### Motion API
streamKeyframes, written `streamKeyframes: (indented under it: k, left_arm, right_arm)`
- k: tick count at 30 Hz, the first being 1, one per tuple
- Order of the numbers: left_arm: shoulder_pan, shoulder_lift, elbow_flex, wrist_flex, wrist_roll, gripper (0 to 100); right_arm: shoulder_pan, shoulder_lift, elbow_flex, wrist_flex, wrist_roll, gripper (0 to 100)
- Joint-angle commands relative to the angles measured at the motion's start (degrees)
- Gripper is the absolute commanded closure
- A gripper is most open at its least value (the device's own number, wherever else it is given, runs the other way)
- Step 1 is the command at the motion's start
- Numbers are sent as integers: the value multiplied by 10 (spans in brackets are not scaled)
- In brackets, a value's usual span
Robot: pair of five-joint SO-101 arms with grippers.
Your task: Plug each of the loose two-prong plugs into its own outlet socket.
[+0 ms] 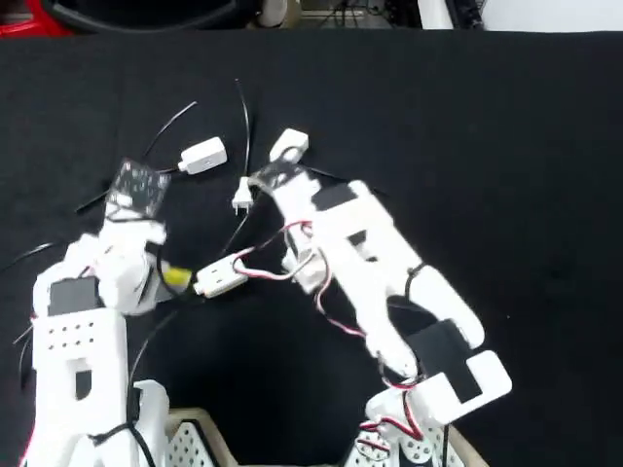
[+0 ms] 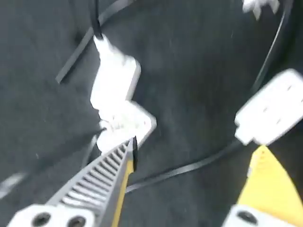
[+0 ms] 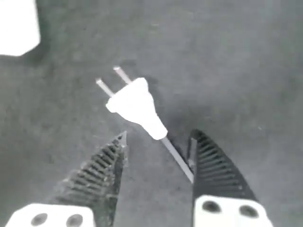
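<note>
Right gripper (image 3: pixel 158 139) hangs released, straddling the cord (image 3: pixel 177 160) behind the loose plug (image 3: pixel 135 105); grasping step, I judge, and next it must close on the plug body

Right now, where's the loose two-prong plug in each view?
High view: loose plug lies on the black cloth, just beyond the right tool.
Right wrist view: loose plug ahead of the open right tool, cord running back toward it.
Left wrist view: a blurred white shape beyond the white socket may be it; cannot tell.
Shared landmark: the right tool, beside the loose plug in both.
</note>
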Motion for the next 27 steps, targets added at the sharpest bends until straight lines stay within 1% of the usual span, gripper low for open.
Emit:
streamKeyframes:
  k: [1, 5, 8, 13, 15, 20, 25, 27]
  left_arm:
    - [-12, -13, 45, -18, -28, 630]
    - [-12, -18, 121, -86, -33, 630]
    - [-13, -19, 163, -125, -34, 630]
    - [-22, -19, 171, -133, -34, 630]
    - [-23, -19, 171, -133, -34, 630]
    - [-23, -19, 179, -134, -34, 630]
    - [-23, -19, 180, -134, -35, 630]
    - [-23, -19, 180, -134, -35, 630]
  right_arm:
    - [-10, -21, 2, -25, 25, 815]
    - [-7, 8, -1, -42, 77, 815]
    - [-4, 59, -23, -62, 99, 815]
    - [-4, 148, -80, -60, 102, 825]
    - [-4, 160, -91, -60, 104, 864]
    - [-4, 133, -94, -22, 104, 950]
    - [8, 101, -95, 15, 105, 986]
    - [25, 91, -116, 4, 144, 987]
